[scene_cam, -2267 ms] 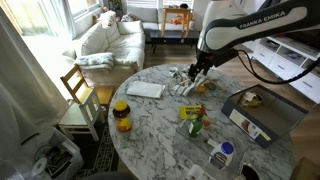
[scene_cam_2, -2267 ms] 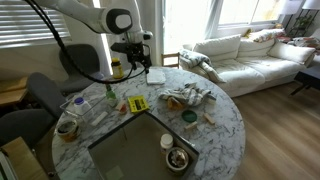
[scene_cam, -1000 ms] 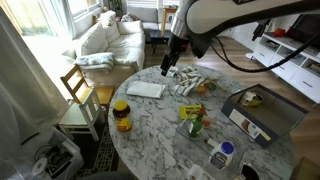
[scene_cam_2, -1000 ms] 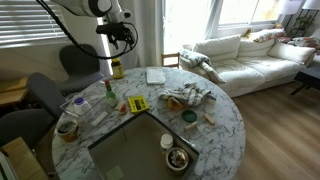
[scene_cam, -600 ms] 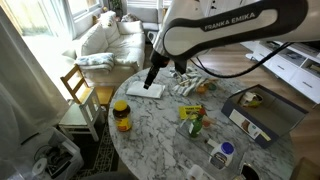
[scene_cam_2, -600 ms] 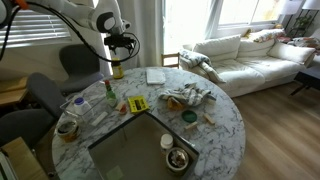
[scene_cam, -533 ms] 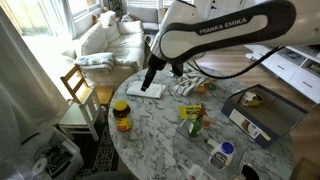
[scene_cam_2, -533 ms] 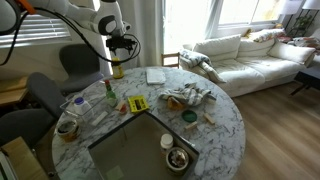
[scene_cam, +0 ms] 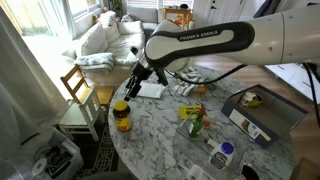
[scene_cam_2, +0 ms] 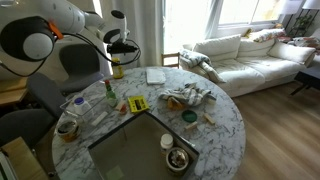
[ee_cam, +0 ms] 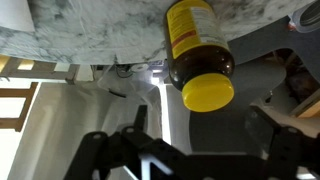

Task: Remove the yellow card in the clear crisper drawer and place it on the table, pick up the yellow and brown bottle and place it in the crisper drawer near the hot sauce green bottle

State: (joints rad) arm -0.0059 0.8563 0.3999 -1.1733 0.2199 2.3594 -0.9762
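The yellow and brown bottle (scene_cam: 121,115) stands upright near the table edge and also shows in an exterior view (scene_cam_2: 117,68). In the wrist view its yellow lid (ee_cam: 208,92) faces me. My gripper (scene_cam: 131,88) hovers just above it, open and empty, also seen in an exterior view (scene_cam_2: 118,56) and in the wrist view (ee_cam: 200,135), with the jaws set wide to either side of the lid. The yellow card (scene_cam: 190,112) lies flat beside the hot sauce green bottle (scene_cam: 195,126). The clear crisper drawer (scene_cam_2: 92,110) is faint around the green bottle (scene_cam_2: 109,93).
A white paper pad (scene_cam: 146,89) lies close behind the gripper. A heap of cloth and small items (scene_cam: 190,85) sits mid-table. A dark grey box (scene_cam: 262,112) and a white blue-capped bottle (scene_cam: 222,155) are further off. A wooden chair (scene_cam: 78,95) stands beside the marble table (scene_cam: 150,135).
The arm has swung from over the middle of the table across the paper pad to the table edge and now hangs above the yellow and brown bottle. Objects have not moved.
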